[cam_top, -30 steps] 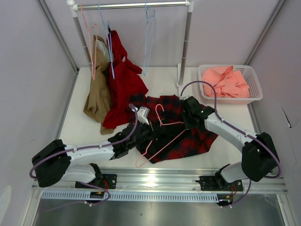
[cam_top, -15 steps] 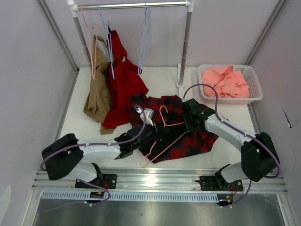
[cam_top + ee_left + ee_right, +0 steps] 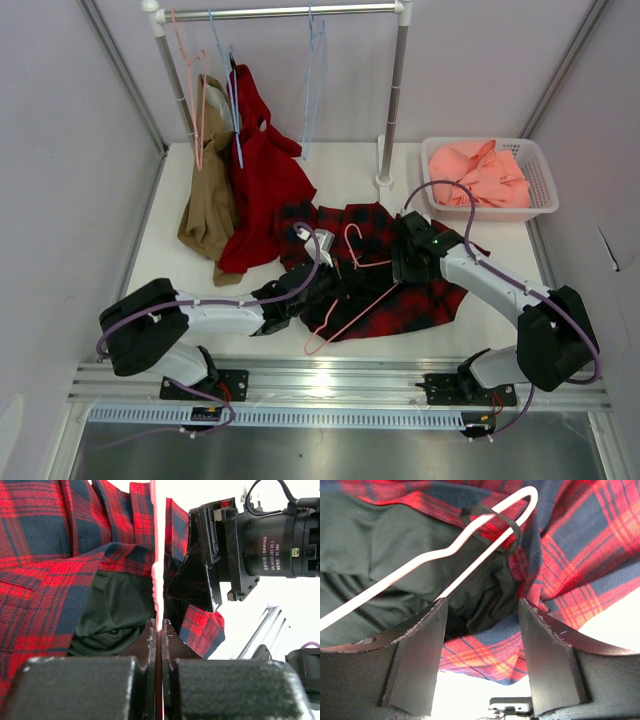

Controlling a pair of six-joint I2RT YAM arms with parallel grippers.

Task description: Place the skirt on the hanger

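The skirt [image 3: 420, 295], red and navy plaid with a black lining [image 3: 380, 575], lies crumpled on the table between my arms. The pink hanger [image 3: 345, 310] lies aslant across it, hook [image 3: 352, 238] toward the back. My left gripper [image 3: 333, 283] is shut on the hanger's wire [image 3: 154, 555], which runs straight up from its jaws [image 3: 159, 626]. At the skirt's right side my right gripper [image 3: 402, 272] stands open [image 3: 482, 617] over the lining, nothing between its fingers [image 3: 422, 645]. A hanger corner [image 3: 527, 495] passes through a black loop [image 3: 495, 525] of the skirt.
A clothes rail [image 3: 280, 12] at the back carries light-blue hangers [image 3: 318, 70], a solid-red garment [image 3: 262, 170] and a tan garment [image 3: 207, 205]. A white basket [image 3: 540, 205] with salmon-pink cloth [image 3: 485, 175] stands at the back right. The rail's post [image 3: 390, 120] stands behind the skirt.
My right gripper has opened and let go of the skirt's cloth. The left arm has carried the hanger a little to the right over the skirt.
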